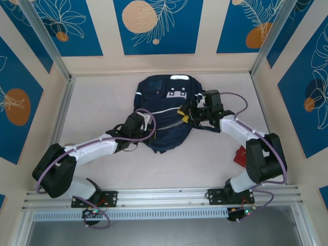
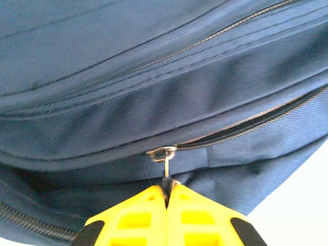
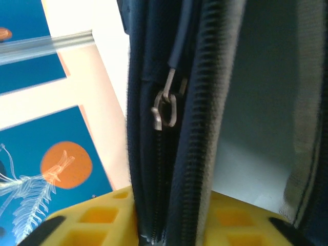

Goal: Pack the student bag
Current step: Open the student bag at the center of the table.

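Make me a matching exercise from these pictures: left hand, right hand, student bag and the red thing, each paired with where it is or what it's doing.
Column one: 1 left hand; 2 right hand; 3 student bag; 4 red thing.
Column two: A on the table beside the right arm; B shut on a zipper pull; C navy, lying mid-table; D bag's zippered edge between its fingers.
Pairs: 1-B; 2-D; 3-C; 4-A.
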`<state>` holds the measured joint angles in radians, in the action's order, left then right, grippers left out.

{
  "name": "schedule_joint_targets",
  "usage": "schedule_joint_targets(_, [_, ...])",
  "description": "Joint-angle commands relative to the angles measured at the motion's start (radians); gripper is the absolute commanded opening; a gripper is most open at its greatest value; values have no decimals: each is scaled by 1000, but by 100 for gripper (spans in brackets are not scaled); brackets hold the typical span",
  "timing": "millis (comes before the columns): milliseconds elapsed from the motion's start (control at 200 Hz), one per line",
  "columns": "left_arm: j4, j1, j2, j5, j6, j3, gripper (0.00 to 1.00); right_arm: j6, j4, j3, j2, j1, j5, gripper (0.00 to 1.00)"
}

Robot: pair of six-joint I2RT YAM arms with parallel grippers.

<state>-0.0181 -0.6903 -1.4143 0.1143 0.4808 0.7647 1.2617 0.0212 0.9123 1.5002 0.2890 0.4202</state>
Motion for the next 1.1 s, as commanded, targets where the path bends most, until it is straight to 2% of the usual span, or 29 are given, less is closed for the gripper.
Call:
schedule_joint_targets(0, [71, -11, 43, 70, -67, 39, 0, 48, -65, -54, -66, 19, 4, 47])
schedule_joint_targets(55, [78, -21, 50, 87, -84, 56, 0, 76, -80, -79, -77, 37, -12, 54])
schedule_joint_targets(130, [94, -36, 51, 111, -98, 74, 0, 105, -101, -103, -89, 62, -35, 58])
schedule_joint_targets(370, [116, -87, 8, 146, -105, 123, 0, 163, -96, -106, -77, 153, -135, 58])
schedule_joint_targets(475, [118, -100, -7, 141, -105, 131, 0, 175, -93, -105, -70, 176, -176, 51])
schedule_joint_targets(545, [107, -104, -9, 124, -106, 132, 0, 174, -81, -107, -75, 183, -205, 42])
schedule_joint_targets(635, [63, -104, -3, 77, -124, 131, 0, 165, -68, -112, -92, 178, -231, 28])
schedule_joint_targets(750, [-12, -101, 9, 1, -147, 122, 0, 139, -44, -109, -132, 155, -237, 19])
schedule_joint_targets(870, [-69, -91, 30, -76, -165, 87, 0, 115, -9, -110, -180, 122, -235, 14])
schedule_joint_targets(1095, [-102, -45, 82, -150, -179, 14, 0, 89, 39, -117, -253, 54, -188, 12])
